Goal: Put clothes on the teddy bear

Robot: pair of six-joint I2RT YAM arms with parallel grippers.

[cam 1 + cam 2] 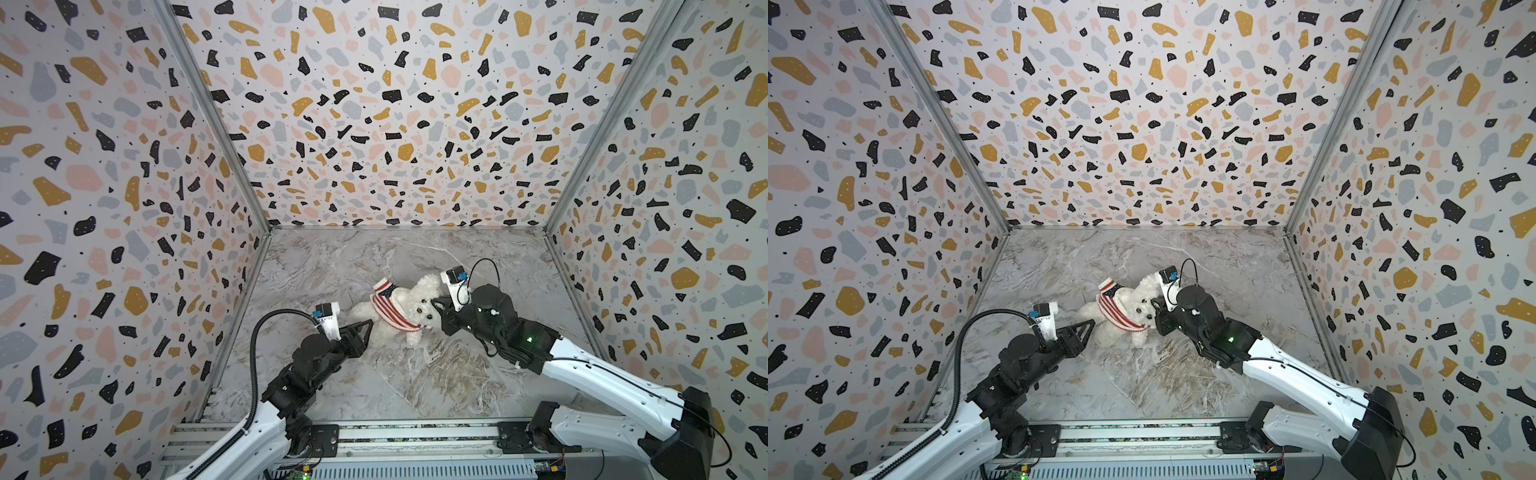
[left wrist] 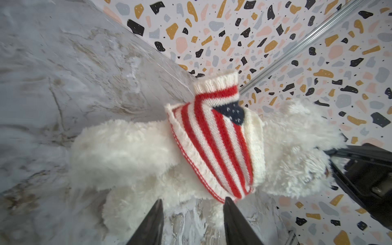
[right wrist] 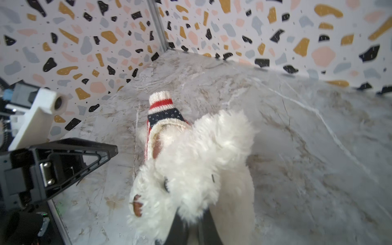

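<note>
The teddy bear (image 1: 419, 305), wearing a striped sweater (image 1: 392, 309), is held up by its head over the middle of the worktop (image 1: 415, 374). Right jaws are clenched on its head fur; left jaws stand apart, empty, just beside the sweater's hem.

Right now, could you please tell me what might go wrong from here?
1. The right end effector pinches only head fur of the teddy bear; tugging the striped top could slip it free.
2. The open left end effector sits by the hem and may grab leg fur instead.
</note>
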